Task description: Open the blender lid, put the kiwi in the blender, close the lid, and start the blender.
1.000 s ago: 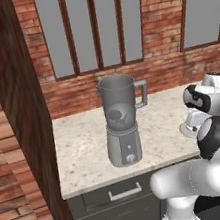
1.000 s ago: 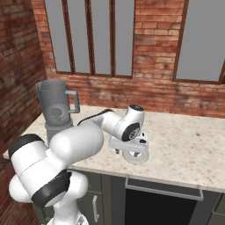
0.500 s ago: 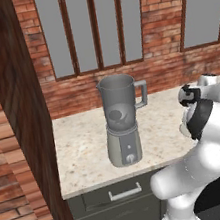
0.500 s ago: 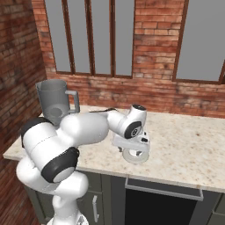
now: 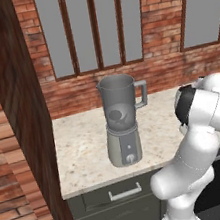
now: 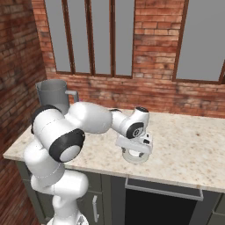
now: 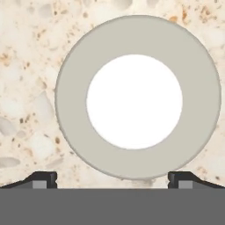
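Arm swung further right since before; blender lid [image 7: 138, 97] unmoved on counter [image 7: 26, 110].
Gripper [image 7: 112, 181] jaws wide apart, lid centred just beyond fingertips.

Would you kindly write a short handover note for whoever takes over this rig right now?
Tool: open, holding nothing, hanging directly over the blender lid.
Blender lid: lying flat on the counter, right of the blender, away from it.
Blender: jar open on top; a dark rounded shape inside looks like the kiwi, though I cannot be certain.
Done: lid off; fruit seemingly in.
Left: pick up the lid, close the jar, turn the knob.
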You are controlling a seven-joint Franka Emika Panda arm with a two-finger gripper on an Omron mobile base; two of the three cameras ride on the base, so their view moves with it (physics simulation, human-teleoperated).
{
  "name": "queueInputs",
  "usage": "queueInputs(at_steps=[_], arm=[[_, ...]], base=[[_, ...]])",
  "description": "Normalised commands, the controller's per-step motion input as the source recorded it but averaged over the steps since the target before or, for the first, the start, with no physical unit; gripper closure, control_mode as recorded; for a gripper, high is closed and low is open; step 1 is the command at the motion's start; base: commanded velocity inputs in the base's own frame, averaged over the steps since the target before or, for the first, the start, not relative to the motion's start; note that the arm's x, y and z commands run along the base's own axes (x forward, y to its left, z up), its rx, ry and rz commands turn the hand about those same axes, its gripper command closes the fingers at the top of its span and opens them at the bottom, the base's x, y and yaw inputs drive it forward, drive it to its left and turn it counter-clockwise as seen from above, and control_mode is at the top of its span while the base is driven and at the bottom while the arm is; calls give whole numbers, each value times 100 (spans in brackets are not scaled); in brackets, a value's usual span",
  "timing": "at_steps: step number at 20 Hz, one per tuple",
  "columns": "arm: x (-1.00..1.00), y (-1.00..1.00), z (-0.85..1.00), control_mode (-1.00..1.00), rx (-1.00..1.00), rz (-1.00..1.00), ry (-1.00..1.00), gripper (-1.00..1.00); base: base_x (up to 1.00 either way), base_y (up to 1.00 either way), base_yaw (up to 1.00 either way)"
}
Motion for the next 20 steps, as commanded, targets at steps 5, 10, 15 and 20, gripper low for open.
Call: queueInputs(at_steps=[5, 10, 15, 20], arm=[[23, -1, -33, -100, -1, -9, 2, -100], [26, 0, -17, -100, 0, -6, 0, -100], [25, -3, -21, -100, 0, -7, 0, -100], [32, 1, -34, -100, -7, -10, 0, -100]], base=[[0, 0, 0], [0, 0, 0], [0, 0, 0], [0, 0, 0]])
